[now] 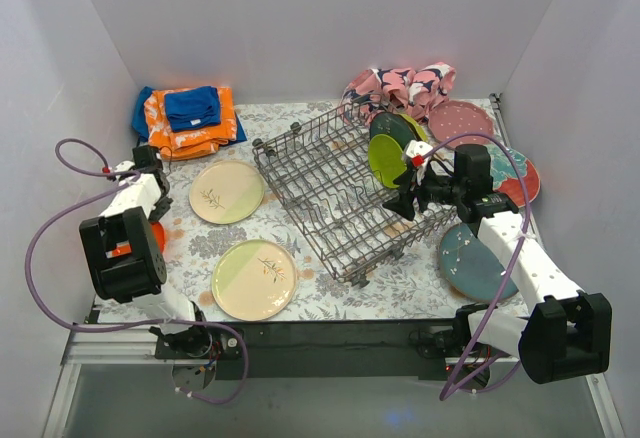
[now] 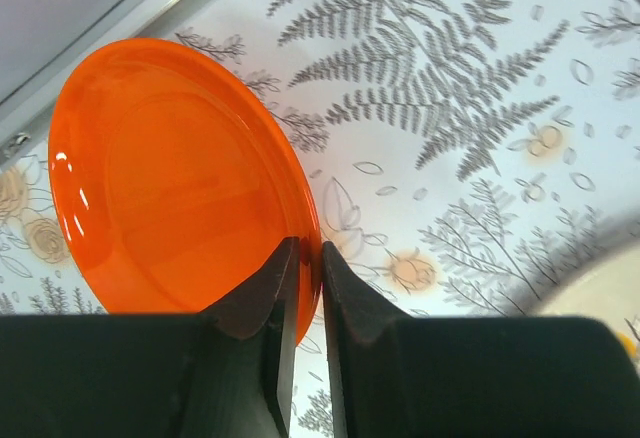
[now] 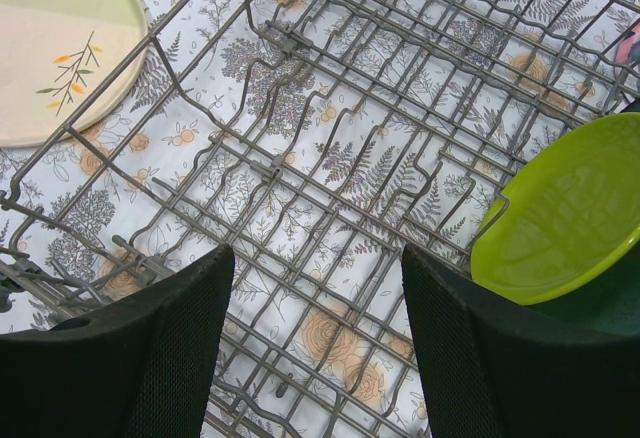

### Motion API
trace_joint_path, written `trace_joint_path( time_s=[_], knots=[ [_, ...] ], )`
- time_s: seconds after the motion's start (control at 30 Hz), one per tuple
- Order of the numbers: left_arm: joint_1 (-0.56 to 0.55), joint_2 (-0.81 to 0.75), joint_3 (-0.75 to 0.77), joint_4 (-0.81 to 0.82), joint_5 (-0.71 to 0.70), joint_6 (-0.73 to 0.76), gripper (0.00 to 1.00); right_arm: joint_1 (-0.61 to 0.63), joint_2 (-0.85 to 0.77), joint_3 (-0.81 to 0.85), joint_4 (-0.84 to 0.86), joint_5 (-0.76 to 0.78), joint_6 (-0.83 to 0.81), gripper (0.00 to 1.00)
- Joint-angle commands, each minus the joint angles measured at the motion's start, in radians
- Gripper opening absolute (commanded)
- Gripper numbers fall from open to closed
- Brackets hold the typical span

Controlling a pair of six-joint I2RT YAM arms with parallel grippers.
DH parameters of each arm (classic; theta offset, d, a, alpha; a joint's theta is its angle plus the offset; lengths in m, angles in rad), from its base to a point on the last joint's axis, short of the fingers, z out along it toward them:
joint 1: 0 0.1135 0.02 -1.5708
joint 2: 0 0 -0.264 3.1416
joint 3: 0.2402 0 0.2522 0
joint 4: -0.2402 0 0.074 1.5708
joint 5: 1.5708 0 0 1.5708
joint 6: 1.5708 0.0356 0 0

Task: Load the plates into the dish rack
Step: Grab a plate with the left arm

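My left gripper (image 2: 308, 245) is shut on the rim of an orange plate (image 2: 180, 178), which is tilted above the fern-print table near its left edge (image 1: 158, 235). My right gripper (image 1: 398, 201) hangs open over the right part of the dish rack (image 1: 320, 193), with only wires and tines (image 3: 330, 128) between its fingers. A lime green plate (image 1: 384, 161) stands in the rack at the right (image 3: 560, 218), with a dark green plate (image 1: 392, 130) behind it. Two cream sprig plates (image 1: 226, 193) (image 1: 254, 279) lie flat left of the rack.
A teal plate (image 1: 470, 261) lies by the right arm. A dotted pink plate (image 1: 460, 123) and a teal-and-red stack (image 1: 517, 175) sit at the back right. Folded orange and blue cloths (image 1: 187, 118) are back left, a pink-navy cloth (image 1: 400, 86) behind the rack.
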Motion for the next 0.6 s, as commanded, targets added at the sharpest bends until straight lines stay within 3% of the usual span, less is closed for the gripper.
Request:
trace_joint_path(
  time_s=[0.0,0.57],
  knots=[
    [-0.027,-0.09,0.027,-0.006,0.08,-0.031,0.0,-0.006,-0.023,-0.009,0.036,-0.015,-0.002,0.74],
    [-0.044,-0.386,0.055,-0.058,0.324,-0.085,0.0,-0.009,-0.016,-0.011,0.036,-0.025,-0.002,0.74]
  ],
)
